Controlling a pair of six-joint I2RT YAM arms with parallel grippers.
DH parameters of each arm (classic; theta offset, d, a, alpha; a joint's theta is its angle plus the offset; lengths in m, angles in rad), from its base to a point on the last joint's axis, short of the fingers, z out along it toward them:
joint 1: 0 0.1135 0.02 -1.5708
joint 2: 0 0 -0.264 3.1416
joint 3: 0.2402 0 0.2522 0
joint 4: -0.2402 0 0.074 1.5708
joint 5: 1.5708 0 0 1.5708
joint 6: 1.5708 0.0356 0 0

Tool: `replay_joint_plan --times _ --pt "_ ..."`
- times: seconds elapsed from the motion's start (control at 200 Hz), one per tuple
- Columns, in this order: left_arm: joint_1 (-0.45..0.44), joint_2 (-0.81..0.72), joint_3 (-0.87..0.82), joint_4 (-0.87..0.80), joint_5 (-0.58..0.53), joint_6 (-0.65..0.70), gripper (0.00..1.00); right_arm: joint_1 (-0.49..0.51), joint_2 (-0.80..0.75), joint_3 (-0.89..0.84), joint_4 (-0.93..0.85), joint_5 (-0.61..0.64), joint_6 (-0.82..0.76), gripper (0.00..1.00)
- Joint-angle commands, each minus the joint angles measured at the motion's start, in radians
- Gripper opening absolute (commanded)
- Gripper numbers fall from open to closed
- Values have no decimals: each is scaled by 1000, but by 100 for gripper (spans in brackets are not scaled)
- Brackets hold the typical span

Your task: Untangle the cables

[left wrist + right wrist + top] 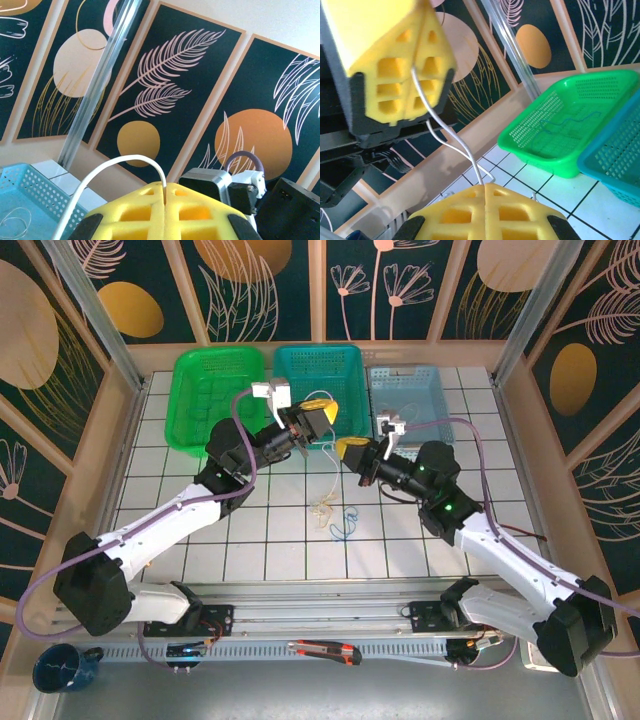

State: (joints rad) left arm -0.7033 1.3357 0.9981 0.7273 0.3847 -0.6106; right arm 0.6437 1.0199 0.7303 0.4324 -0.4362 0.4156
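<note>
Walls: dark teal wall panels (250, 280) printed with pale pink leaf outlines and gold and orange discs, framed by tan strips.
Posts: two slanting aluminium posts (95, 315) rise at the back corners.
Desk: white desk (250, 540) ruled with a dark grid, with a tan border (100, 440) along its sides.
Near edge: grey metal rails (320, 595).
Light: bright and even, with only faint shadows.

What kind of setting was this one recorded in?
Probably a purpose-built robot test booth, not a home: a white gridded tabletop, enclosed by leaf-print wall panels behind an aluminium frame post.
</note>
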Motion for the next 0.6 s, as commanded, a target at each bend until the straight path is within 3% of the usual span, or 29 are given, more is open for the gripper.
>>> replay_joint_plan --times 0.0,0.595 --pt "-4 7 13 17 16 -15 0 16 6 18 64 -13 -29 0" --pt "-4 20 24 24 29 -32 0 25 40 27 107 -6 -19 21"
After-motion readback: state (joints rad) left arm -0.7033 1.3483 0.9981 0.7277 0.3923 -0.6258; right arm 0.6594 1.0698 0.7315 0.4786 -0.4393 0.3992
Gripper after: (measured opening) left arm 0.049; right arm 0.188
